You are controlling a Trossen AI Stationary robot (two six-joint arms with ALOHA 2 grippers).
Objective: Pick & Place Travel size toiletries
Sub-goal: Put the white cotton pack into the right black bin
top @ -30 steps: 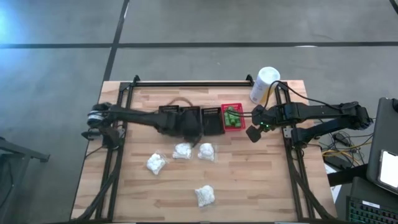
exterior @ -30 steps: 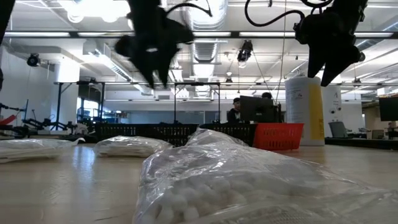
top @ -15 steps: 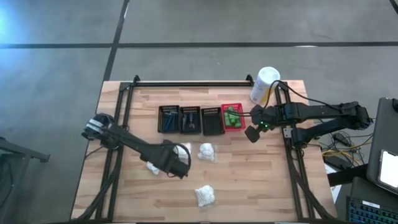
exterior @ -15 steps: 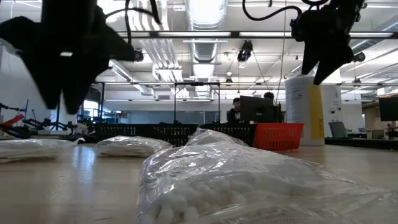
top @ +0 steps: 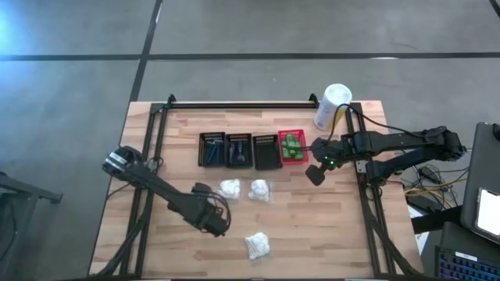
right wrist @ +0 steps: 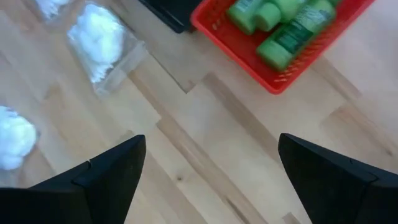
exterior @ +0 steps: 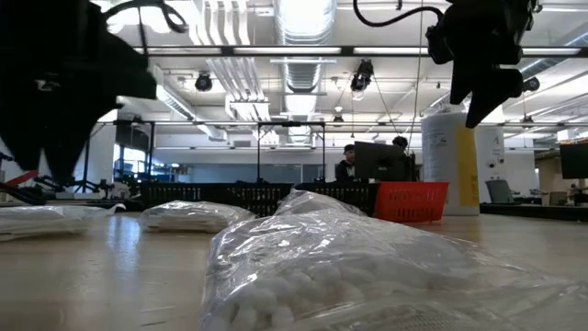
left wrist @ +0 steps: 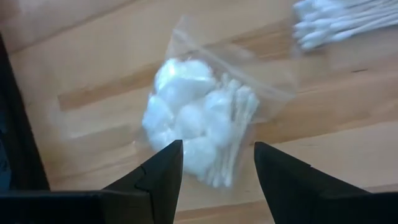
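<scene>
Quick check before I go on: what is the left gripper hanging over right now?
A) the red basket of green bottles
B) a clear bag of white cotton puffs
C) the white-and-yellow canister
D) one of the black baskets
B: the left wrist view shows the left gripper, fingers apart, poised above a clear bag of white cotton puffs lying on the table; in the high view that arm is in front of the baskets.

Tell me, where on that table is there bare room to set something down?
Bare wood lies right of the bag nearest the front edge, and between the baskets and the rear rail. The middle is crowded: white bags and the left fingers.
</scene>
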